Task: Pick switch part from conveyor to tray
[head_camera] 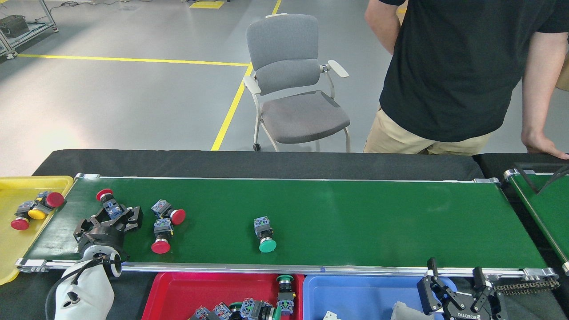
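Observation:
The conveyor (pixel 355 222) carries several switch parts. My left gripper (pixel 113 218) is open over the belt's left end, and its fingers straddle the blue-grey body of a red-capped switch part (pixel 108 201). Two more red-capped switch parts (pixel 168 212) (pixel 161 238) lie just to its right. A green-capped switch part (pixel 265 235) lies near the belt's middle. A yellow tray (pixel 13 249) sits at the belt's left end and holds red and yellow parts. My right gripper (pixel 455 278) is open below the near rail at the right, holding nothing.
A red tray (pixel 178 293) with several switch parts and a blue tray (pixel 355 298) sit below the near rail. A person in a black shirt (pixel 449 71) stands behind the table at the right, next to a grey chair (pixel 293 89). A second green belt (pixel 540 209) begins at far right.

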Motion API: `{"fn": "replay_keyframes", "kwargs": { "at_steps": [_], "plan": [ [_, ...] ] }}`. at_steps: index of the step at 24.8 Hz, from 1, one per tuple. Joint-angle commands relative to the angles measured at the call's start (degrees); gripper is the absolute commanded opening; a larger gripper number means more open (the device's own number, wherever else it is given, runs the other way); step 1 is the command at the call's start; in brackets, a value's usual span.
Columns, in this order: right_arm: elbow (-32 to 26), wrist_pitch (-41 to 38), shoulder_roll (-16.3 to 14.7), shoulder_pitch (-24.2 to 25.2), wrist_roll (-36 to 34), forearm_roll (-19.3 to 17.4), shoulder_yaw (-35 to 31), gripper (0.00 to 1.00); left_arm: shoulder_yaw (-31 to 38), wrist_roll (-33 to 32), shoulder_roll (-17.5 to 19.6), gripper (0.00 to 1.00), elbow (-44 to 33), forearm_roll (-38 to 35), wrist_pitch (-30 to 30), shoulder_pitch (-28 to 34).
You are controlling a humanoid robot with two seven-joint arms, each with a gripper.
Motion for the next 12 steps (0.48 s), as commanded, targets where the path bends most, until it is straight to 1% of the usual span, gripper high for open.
{"fn": "replay_keyframes", "kwargs": {
  "at_steps": [1,3,5,7,8,10,11,12],
  "plan": [
    [-0.69,0.02,-0.01,-0.09,-0.44,0.0,-0.03,0.99,-0.45,-0.03,-0.14,0.17,-4.72,0.05,-4.4,1.37],
    [-0.69,0.28,-0.1,0.0,-0.44,0.0,-0.12,0.99,-0.01,-0.12,-0.14,0.14,-14.39,0.49,-11.78,5.59],
    [-0.78,0.37,-0.1,-0.09,-0.44,0.0,-0.38,0.99,0.34,-0.73,0.39,0.13,-26.85,1.28,-19.42,12.96],
    [-0.95,0.37,-0.01,-0.18,-0.44,-0.09,-0.29,0.99,0.52,-0.82,0.56,0.12,-36.97,2.78,-25.67,20.09],
    [-0.95,0.37,-0.01,-0.18,-0.52,-0.09,-0.29,0.99,0.52,-0.82,0.65,0.12,-40.58,3.57,-28.22,23.17],
    [-0.87,0.37,-0.1,-0.18,-0.44,-0.09,-0.29,0.99,0.43,-0.82,0.65,0.13,-50.24,5.41,-34.55,30.46],
    [-0.78,0.37,-0.1,-0.09,-0.44,0.0,-0.29,0.99,0.08,-0.82,0.74,0.14,-54.45,6.81,-38.4,34.06],
    [-0.78,0.37,-0.19,-0.09,-0.44,-0.09,-0.29,0.99,0.25,-0.82,0.21,0.15,-57.89,7.43,-41.66,37.23]
  ]
}}
